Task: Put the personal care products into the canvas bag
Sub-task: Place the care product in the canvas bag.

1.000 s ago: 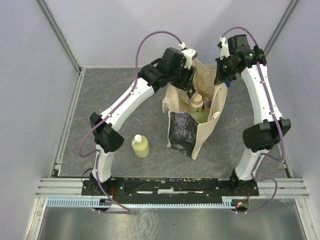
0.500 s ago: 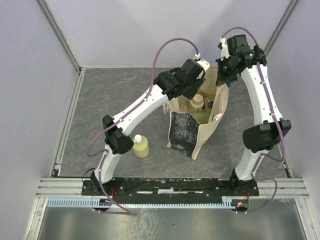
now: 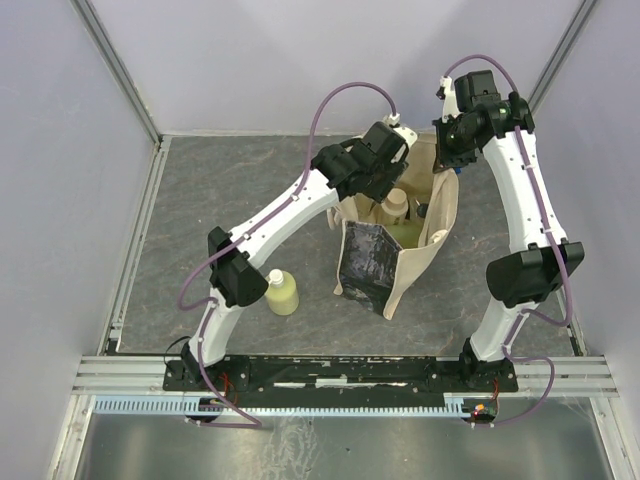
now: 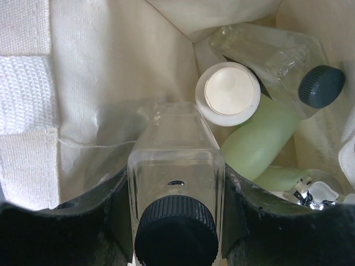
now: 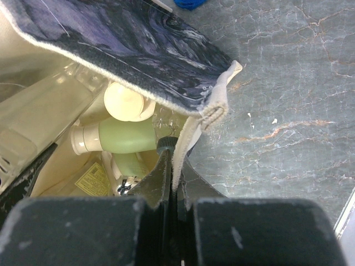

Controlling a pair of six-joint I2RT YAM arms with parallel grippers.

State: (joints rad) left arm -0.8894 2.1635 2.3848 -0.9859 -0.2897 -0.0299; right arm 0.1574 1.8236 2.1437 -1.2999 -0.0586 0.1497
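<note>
The canvas bag [image 3: 415, 262] stands open mid-table, its dark printed panel [image 3: 364, 262] facing the front. My left gripper [image 3: 385, 185] reaches down into its mouth, shut on a clear black-capped bottle [image 4: 176, 177] held by its sides. Below it in the bag lie a beige jar [image 4: 227, 91], another clear black-capped bottle [image 4: 277, 55], a yellow-green bottle [image 4: 260, 141] and a silvery bottle [image 4: 310, 191]. My right gripper [image 5: 176, 158] is shut on the bag's rim [image 5: 213, 113], holding it up at the far right [image 3: 445, 150]. One yellow-green bottle [image 3: 281, 293] stands on the table left of the bag.
A blue cloth [image 5: 188, 3] lies on the grey table behind the bag, a bit of it showing by the right gripper [image 3: 455, 170]. Metal rails [image 3: 135, 240] border the table, and pale walls enclose it.
My left arm has gone down into the bag with the clear bottle. The right arm has held still.
</note>
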